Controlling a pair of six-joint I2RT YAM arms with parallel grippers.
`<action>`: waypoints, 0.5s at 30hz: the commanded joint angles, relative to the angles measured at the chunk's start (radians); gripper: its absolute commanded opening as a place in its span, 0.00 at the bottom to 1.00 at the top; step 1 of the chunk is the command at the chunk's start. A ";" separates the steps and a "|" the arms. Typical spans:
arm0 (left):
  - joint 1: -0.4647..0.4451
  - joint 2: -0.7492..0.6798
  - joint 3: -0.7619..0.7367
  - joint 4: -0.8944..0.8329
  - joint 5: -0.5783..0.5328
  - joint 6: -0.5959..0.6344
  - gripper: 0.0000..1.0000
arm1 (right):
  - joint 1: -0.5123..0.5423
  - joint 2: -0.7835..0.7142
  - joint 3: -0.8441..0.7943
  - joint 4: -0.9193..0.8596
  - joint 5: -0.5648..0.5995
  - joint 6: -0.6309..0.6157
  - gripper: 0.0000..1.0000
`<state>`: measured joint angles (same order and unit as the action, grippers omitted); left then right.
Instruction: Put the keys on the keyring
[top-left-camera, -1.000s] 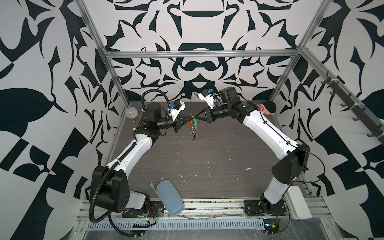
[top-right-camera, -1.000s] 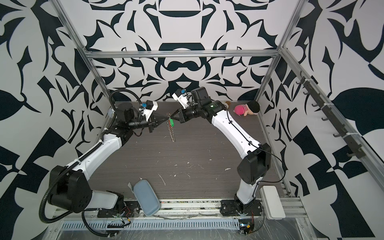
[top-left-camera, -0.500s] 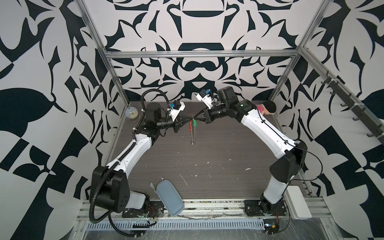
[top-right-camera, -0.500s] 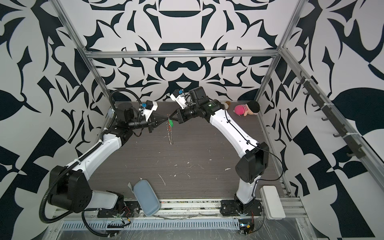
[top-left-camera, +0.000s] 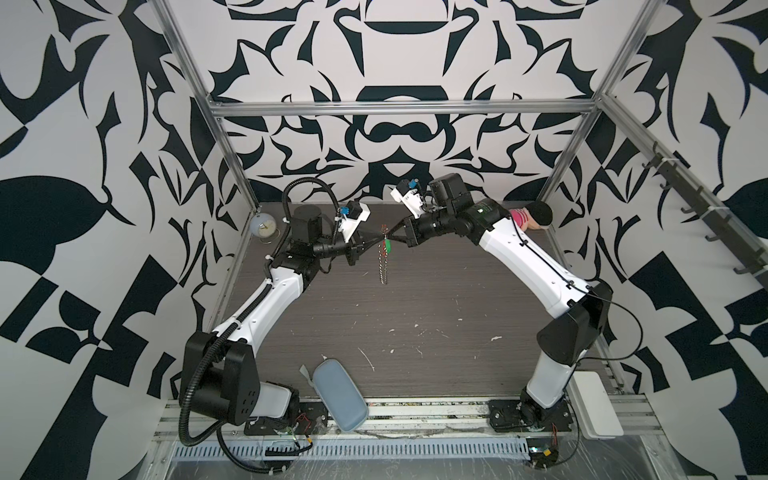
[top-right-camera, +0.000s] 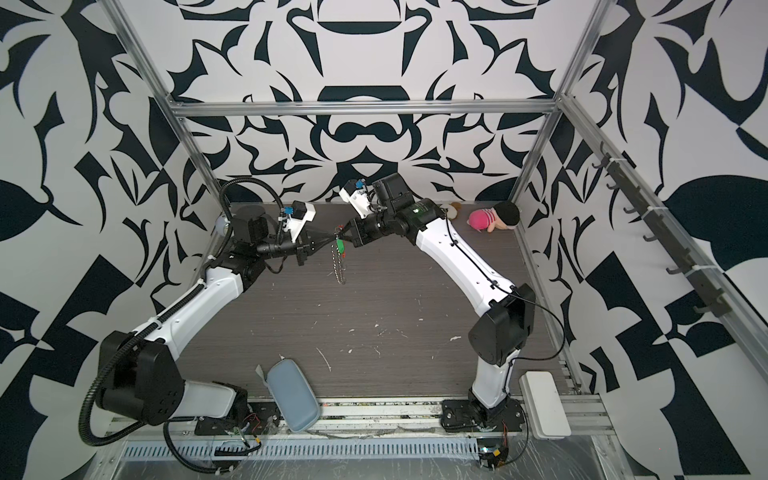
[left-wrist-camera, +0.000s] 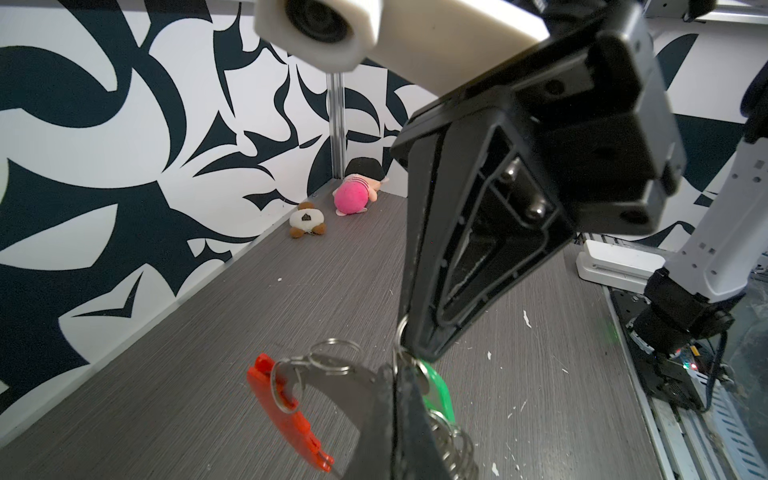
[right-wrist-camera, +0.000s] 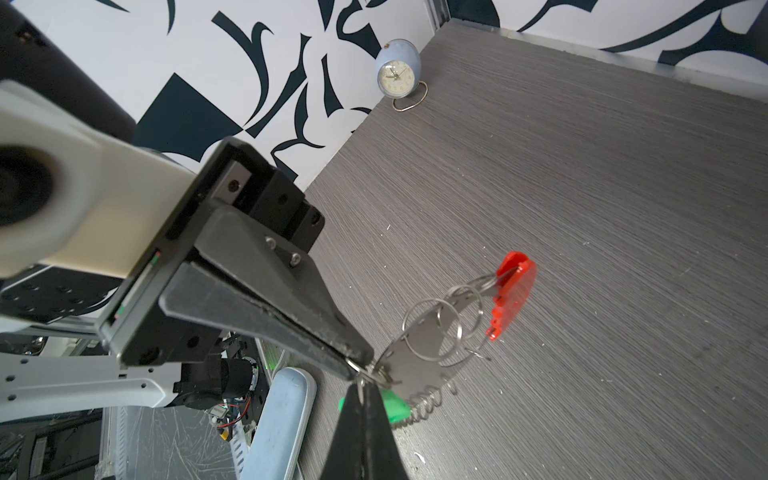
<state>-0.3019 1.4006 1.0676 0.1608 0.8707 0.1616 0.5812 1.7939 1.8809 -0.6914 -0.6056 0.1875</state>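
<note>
Behind the keyring (top-left-camera: 382, 266), clock (top-left-camera: 262, 226) and pink doll (top-right-camera: 482, 218); frontward, blue-grey case (top-left-camera: 340, 395)

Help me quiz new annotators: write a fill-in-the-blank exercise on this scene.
The left gripper and right gripper are both ___.
The rectangular plastic key tag at their tips is ___.
The oval metal keyring carries a ___ plastic bar.
In a top view, the round pale blue alarm clock stands in the far ___ corner.
Missing: shut, green, red, left.

Top views overhead; wrist views close, opposed, sharing keyring (right-wrist-camera: 419, 351)
</note>
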 joint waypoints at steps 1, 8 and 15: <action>-0.003 -0.030 0.013 0.078 0.061 -0.011 0.00 | -0.009 -0.003 -0.020 0.015 0.094 0.042 0.00; 0.003 -0.019 0.000 0.188 0.060 -0.093 0.00 | -0.021 -0.040 -0.092 0.046 0.137 0.086 0.00; 0.008 -0.001 -0.011 0.283 0.064 -0.178 0.00 | -0.033 -0.092 -0.178 0.111 0.153 0.149 0.00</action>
<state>-0.3000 1.4147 1.0527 0.2848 0.8722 0.0463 0.5774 1.7229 1.7424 -0.5877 -0.5323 0.2886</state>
